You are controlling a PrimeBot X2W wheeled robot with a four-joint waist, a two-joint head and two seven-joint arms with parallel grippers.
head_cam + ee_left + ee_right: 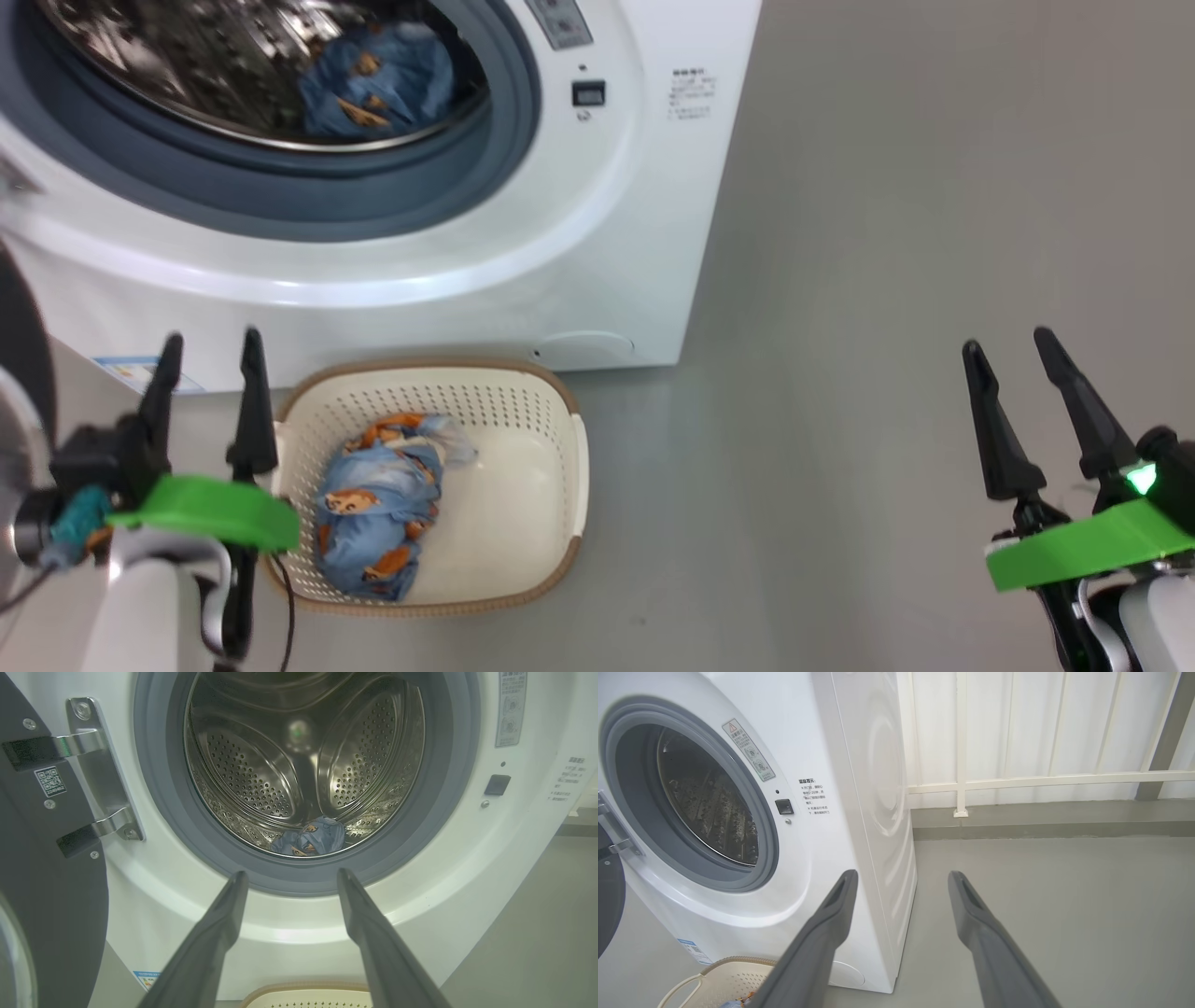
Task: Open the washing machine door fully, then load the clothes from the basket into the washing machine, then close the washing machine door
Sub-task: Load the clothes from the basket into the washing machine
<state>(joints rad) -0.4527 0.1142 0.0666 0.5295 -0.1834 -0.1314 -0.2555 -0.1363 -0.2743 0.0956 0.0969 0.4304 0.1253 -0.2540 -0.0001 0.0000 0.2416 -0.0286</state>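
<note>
The door (pixel 51 896) is seen swung wide to the left on its hinges, and the first garment (pixel 310 837) is lying at the bottom of the drum (pixel 261 774). The step in hand is therefore judged to be the fetching of the second garment (pixel 378 504). It is bunched in the left half of the basket (pixel 523 411), which is set on the floor (pixel 840 373) just before the washer (pixel 467 271).

To do this well, the left claw (pixel 212 336) is best tipped downward and brought over the middle of the heap. It should be lowered with its fingers kept wide and closed on the thickest fold, so that the whole piece is lifted and no loose end is trailed. The perforated wall and the brown rim are to be avoided, since so light a basket could probably be dragged or tipped. The cloth should be raised clear of the rim before it is carried up, and the gasket (pixel 154 812) should be cleared on the way in.

The left claw is held wide and empty. In the head view it is seen just beside the basket's left rim, with the second garment just to its right and lower. In its wrist view the fingers are aimed at the drum mouth, and the basket's rim is glimpsed between them at the bottom edge.

The right claw (pixel 1006 339) is likewise held wide and empty, well apart to the right over bare floor. The left is judged the better placed.
</note>
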